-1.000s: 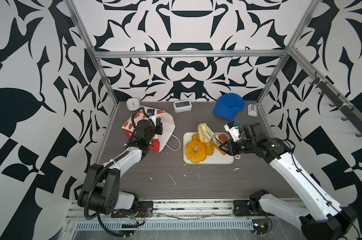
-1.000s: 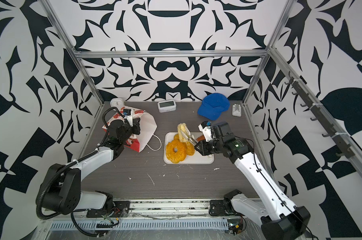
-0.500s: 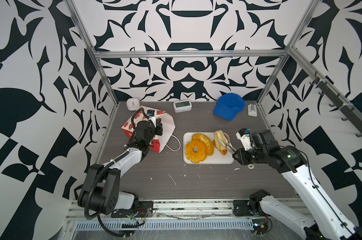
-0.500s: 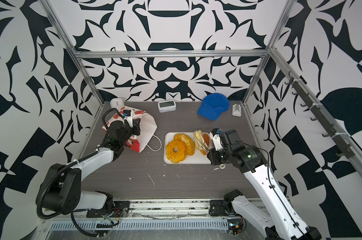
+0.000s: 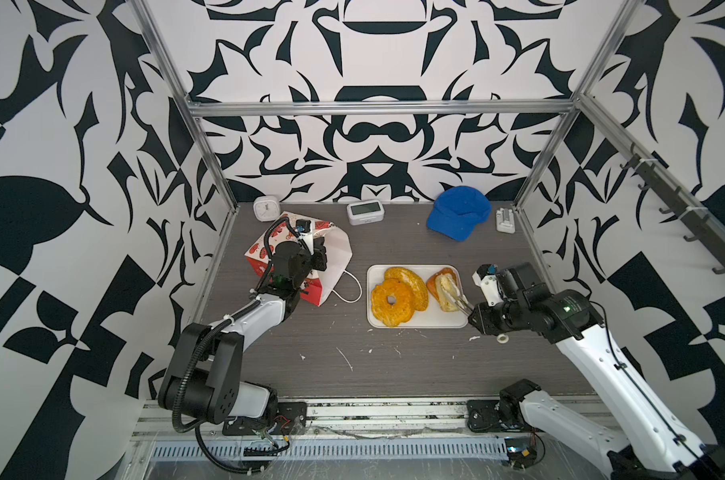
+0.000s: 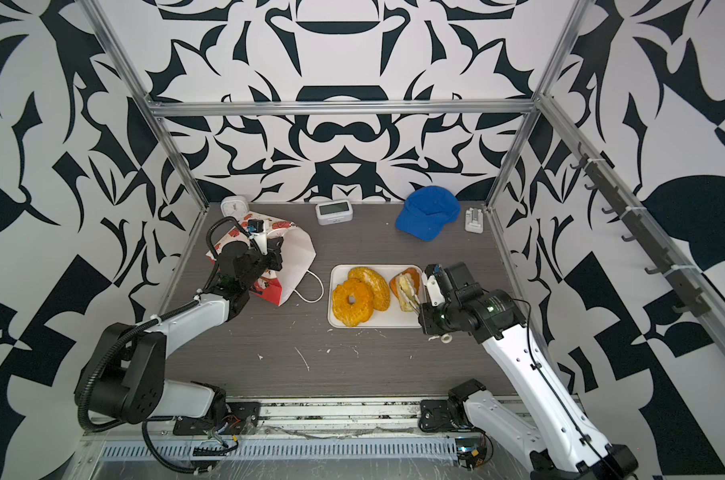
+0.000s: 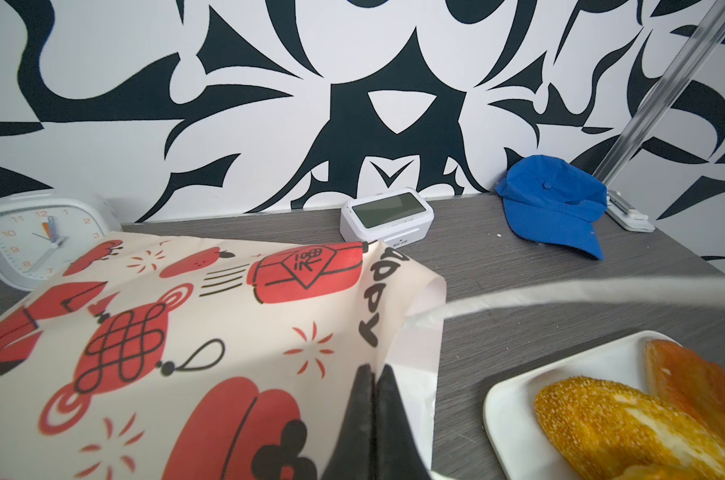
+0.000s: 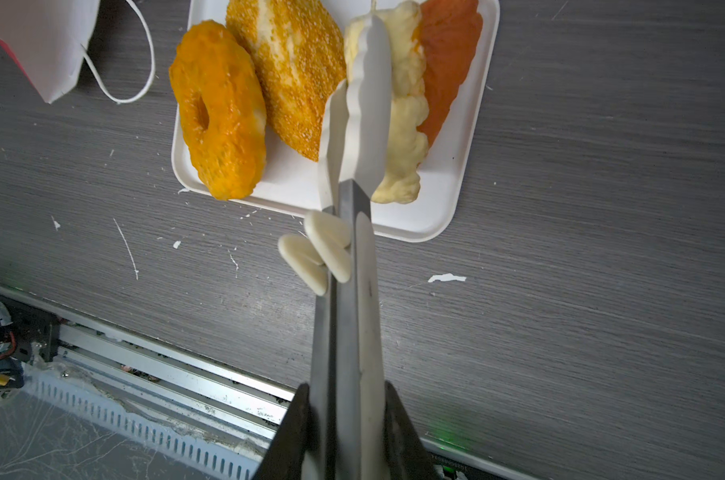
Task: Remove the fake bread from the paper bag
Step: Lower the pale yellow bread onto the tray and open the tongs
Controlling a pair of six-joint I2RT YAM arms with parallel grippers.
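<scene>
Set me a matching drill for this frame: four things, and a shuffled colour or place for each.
1 ring
2 cap
3 bag
4 tongs

A blue
B rests on the tray
C gripped by the right tool
D edge pinched by the left tool

Pairs: 1-B, 2-A, 3-D, 4-C

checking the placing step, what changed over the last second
The right gripper, shut on the tongs, drew back rightward. It carried the pale croissant from the middle of the tray to its right part, against the orange wedge. The tong tips are over the croissant; whether they pinch it is unclear. The oval loaf now shows. Unchanged: the left gripper clamped on the paper bag, and the ring.
</scene>
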